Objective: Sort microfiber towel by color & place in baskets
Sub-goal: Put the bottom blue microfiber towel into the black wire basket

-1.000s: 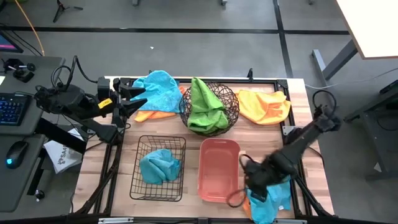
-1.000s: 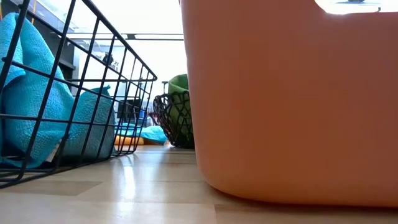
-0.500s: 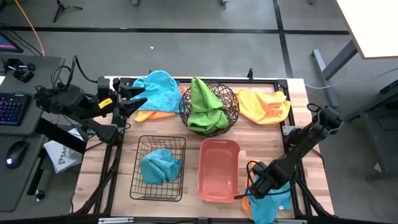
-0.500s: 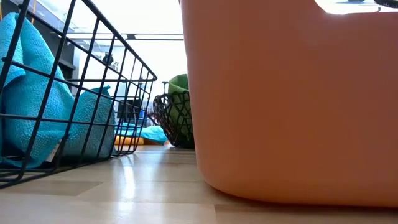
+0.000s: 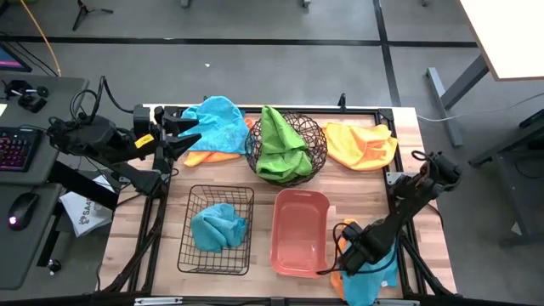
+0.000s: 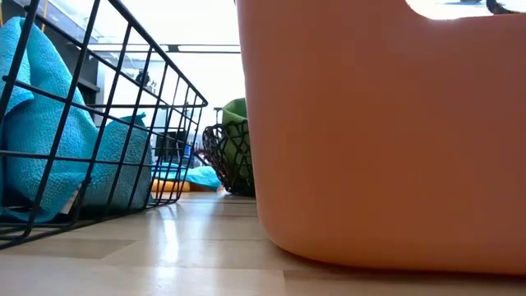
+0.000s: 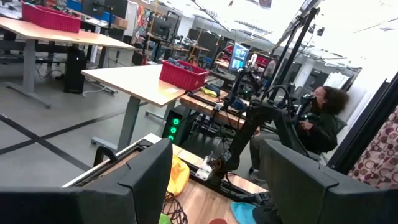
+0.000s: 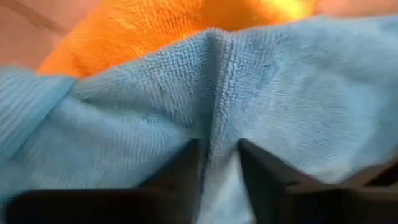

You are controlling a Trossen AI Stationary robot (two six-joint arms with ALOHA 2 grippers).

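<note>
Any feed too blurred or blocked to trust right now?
Low view: the salmon tub fills most of the frame, close and soft, blocking the right hand. Right wrist view: blue towel pressed against the lens, slightly blurred. Left wrist view: bright glare from ceiling lights. High view: clear.

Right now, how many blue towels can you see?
3: one at the back left, one in the wire basket, one at the front right under the right gripper. Others may be hidden.

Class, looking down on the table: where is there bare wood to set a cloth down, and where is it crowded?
Bare wood lies between the wire basket and orange tub, and between the tub and yellow-orange cloth. The far edge is crowded with cloths and the round bowl.
</note>
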